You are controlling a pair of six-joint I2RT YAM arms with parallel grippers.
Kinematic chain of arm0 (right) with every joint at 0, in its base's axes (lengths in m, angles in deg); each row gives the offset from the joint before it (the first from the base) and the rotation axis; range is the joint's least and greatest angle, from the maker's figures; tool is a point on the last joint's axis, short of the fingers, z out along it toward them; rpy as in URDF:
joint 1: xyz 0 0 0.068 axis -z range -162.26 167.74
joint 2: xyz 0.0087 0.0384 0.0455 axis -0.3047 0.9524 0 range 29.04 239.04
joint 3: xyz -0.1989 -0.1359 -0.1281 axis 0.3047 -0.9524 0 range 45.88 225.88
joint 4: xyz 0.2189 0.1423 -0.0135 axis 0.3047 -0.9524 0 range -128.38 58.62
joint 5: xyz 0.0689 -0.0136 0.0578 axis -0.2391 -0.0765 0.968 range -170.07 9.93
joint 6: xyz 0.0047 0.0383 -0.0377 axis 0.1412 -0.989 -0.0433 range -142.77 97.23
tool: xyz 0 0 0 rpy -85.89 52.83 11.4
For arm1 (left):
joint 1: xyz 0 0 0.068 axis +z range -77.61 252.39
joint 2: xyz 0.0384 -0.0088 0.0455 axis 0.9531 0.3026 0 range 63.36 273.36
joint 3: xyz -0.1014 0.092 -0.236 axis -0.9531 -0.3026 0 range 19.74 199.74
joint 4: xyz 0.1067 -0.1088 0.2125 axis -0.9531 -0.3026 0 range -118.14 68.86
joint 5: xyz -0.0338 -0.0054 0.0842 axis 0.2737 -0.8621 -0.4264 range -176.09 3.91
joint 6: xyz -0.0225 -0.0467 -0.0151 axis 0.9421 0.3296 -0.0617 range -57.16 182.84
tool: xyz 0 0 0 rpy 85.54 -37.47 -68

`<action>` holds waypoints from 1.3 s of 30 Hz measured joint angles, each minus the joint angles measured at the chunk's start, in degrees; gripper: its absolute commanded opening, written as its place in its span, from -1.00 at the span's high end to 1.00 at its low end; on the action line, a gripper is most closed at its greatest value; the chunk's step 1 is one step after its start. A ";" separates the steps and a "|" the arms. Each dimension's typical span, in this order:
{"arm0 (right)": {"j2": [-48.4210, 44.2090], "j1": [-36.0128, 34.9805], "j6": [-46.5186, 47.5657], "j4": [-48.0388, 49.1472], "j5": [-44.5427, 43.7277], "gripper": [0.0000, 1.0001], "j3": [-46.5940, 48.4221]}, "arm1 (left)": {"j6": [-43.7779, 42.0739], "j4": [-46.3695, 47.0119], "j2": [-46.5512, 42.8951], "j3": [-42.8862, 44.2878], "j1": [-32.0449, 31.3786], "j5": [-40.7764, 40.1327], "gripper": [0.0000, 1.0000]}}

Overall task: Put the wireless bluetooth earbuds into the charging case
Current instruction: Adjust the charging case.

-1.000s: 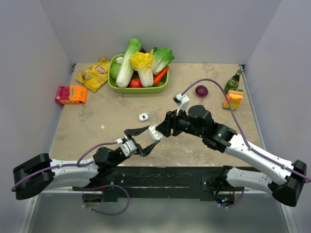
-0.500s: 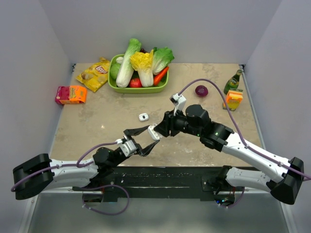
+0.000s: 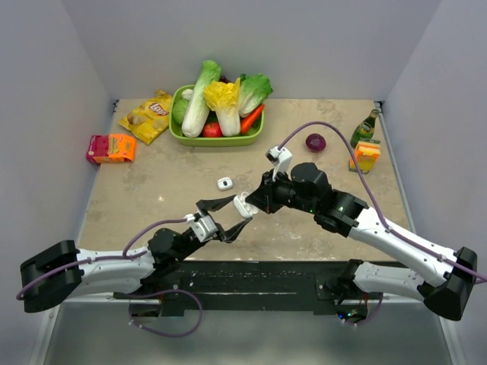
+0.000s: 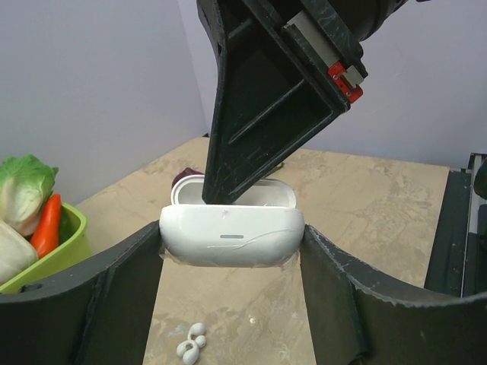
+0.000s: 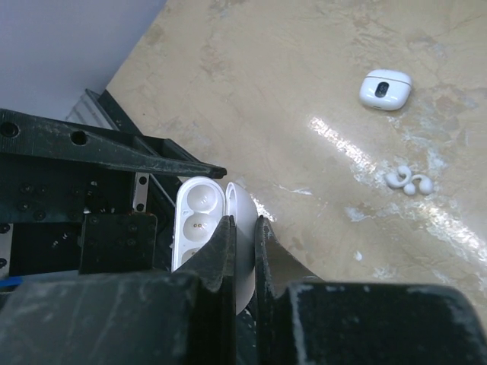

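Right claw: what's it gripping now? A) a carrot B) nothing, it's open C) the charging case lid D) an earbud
C: the right wrist view shows the right claw shut on the raised lid of the charging case, with the earbuds lying on the table.

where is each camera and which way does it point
top external: above, behind the robot, looking down; left arm and right arm show, left hand and right hand both on the charging case.
left wrist: on the left arm, looking across the table; own fingers flank the case, right hand above it.
right wrist: on the right arm, looking down; its own fingers pinch the case's open lid.
shared: both wrist views show the case and the earbuds on the table.
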 measured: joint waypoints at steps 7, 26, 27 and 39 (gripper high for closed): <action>-1.92 0.00 6.58 -4.85 -1.07 1.00 3.61 | 3.26 -4.09 -0.09 3.96 -0.17 -0.17 -0.57; -12.20 -1.42 24.35 -9.16 -6.23 1.00 5.97 | 19.87 -16.02 -3.67 5.42 5.90 12.74 -0.64; -13.03 -2.01 25.59 -9.22 -6.56 1.00 5.97 | 22.03 -16.13 -4.66 5.73 7.98 16.96 -0.63; -10.36 -10.12 31.67 -12.26 -12.70 1.00 5.90 | 27.98 -29.70 0.24 21.07 12.17 33.94 -0.69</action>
